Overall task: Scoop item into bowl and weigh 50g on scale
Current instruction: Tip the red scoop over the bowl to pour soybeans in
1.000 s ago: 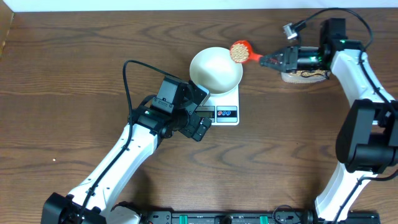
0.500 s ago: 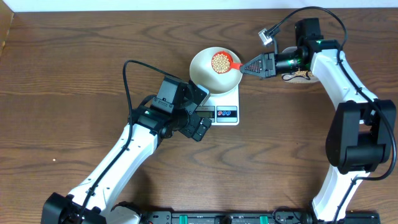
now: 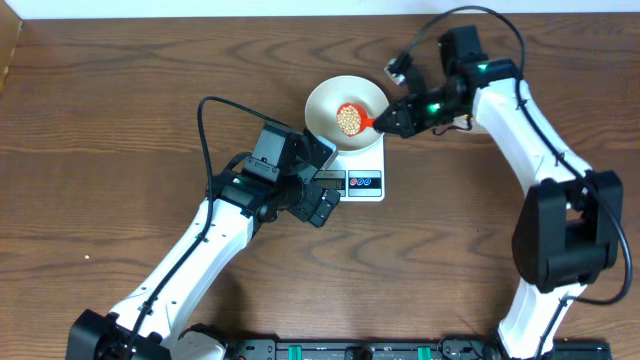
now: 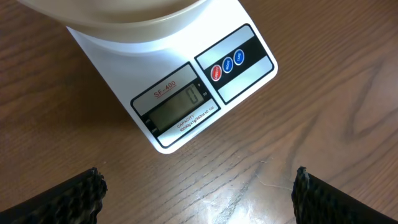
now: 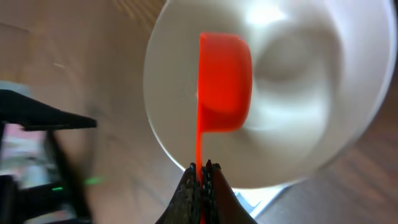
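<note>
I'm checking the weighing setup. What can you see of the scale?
The scale is a small, white, rectangular digital kitchen scale, plastic by its look, lying flat on the wooden table. Its front strip has a grey display reading 0 under red SF-400 lettering, and beside it a dark panel with one red and two blue round buttons. The white bowl sits on its platform, hiding most of it. The open left gripper hangs before it, not touching.

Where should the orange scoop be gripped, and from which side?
By its thin handle, from the end opposite the cup, as the right gripper does: the cup carries beans over the bowl, leaving only the handle free.
</note>
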### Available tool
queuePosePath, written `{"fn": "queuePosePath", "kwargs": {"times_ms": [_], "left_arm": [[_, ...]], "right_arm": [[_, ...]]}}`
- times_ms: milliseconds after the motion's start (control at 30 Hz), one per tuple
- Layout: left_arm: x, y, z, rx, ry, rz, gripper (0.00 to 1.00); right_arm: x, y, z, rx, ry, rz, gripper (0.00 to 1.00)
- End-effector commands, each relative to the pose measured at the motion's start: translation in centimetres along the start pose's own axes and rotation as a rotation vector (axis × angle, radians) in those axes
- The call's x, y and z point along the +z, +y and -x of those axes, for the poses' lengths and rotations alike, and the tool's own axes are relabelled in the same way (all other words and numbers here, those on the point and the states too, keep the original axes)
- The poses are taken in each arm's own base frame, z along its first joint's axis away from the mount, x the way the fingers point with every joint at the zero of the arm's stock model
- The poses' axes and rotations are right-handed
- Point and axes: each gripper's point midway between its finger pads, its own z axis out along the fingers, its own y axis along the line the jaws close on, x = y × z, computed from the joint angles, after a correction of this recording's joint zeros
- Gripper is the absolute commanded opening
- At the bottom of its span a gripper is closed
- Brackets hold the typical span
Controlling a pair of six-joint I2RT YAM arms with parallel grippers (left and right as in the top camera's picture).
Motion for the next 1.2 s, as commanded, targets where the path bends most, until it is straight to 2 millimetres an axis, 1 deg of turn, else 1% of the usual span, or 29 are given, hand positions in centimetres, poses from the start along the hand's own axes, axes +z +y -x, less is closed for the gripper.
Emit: {"fn": "queuePosePath", "kwargs": {"times_ms": [0,200,300,433,700,1033,1167], "left_arm": [[-0.4,0.2,0.3,-0.001,-0.013,0.01,0.98],[-0.4,0.2,0.3,-0.001,-0.013,0.01,0.98],[-0.4,0.2,0.3,-0.002,-0.013,0.01,0.98],[-0.4,0.2,0.3,-0.001,-0.013,0.01,0.98],[-0.4,0.2,0.3,-0.001,-0.013,0.01,0.98],[-0.4,0.2,0.3,-0.001,-0.013,0.01,0.98],[-0.4,0.2,0.3,-0.001,-0.012,0.01,0.98]], "right_arm": [[-2.1,0.6,2.0,-0.152,-0.033,-0.18,0.01],[-1.4,0.8,2.7,-0.284,-0.016,-0.323,0.01],[-1.0,0.9,3.5,-0.373,-0.018,-0.39,0.01],[-1.1,0.9,4.1,-0.419,-0.023,-0.455,0.01],[-2.1,1.6,4.9,-0.508,-0.041,-0.477,0.01],[-2.5,2.3,5.1,-0.613,-0.031,-0.48,0.01],[-2.8,2.6,5.2,-0.618,-0.039,-0.481,0.01]]}}
